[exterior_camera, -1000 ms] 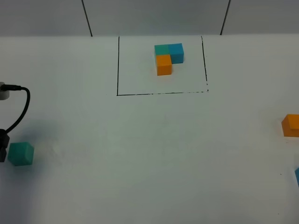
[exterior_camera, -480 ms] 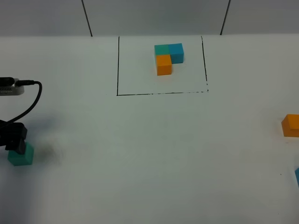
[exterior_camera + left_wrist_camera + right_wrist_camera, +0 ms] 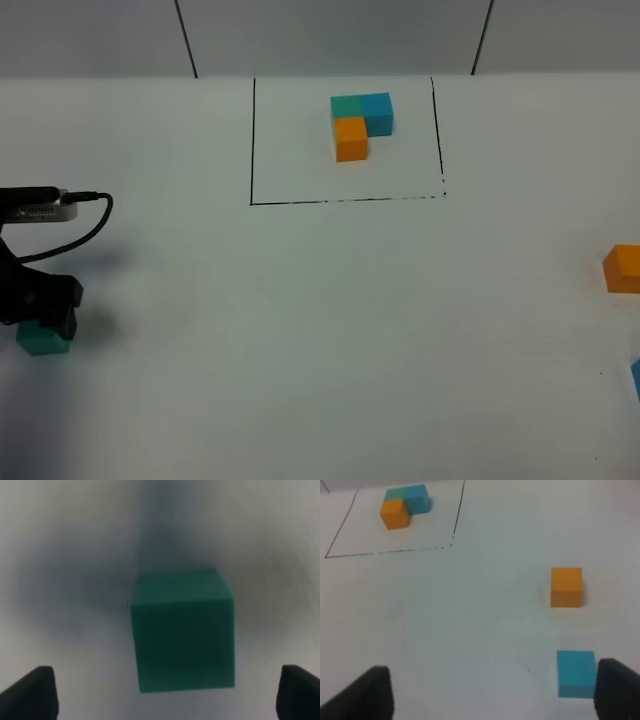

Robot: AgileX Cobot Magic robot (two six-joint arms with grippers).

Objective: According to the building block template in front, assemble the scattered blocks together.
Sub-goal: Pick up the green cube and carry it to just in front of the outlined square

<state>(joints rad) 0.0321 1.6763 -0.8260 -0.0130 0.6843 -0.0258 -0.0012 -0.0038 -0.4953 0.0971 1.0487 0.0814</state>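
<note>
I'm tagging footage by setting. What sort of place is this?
Probably a robot test bench, not a home or workshop: a bare white table, a cube template inside a drawn black rectangle, and the left gripper over a loose teal cube.

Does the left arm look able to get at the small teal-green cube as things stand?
Probably yes. On the left arm the jaws stand open, wider than the small teal-green cube, which sits in line between them, and nothing else lies close to it.
</note>
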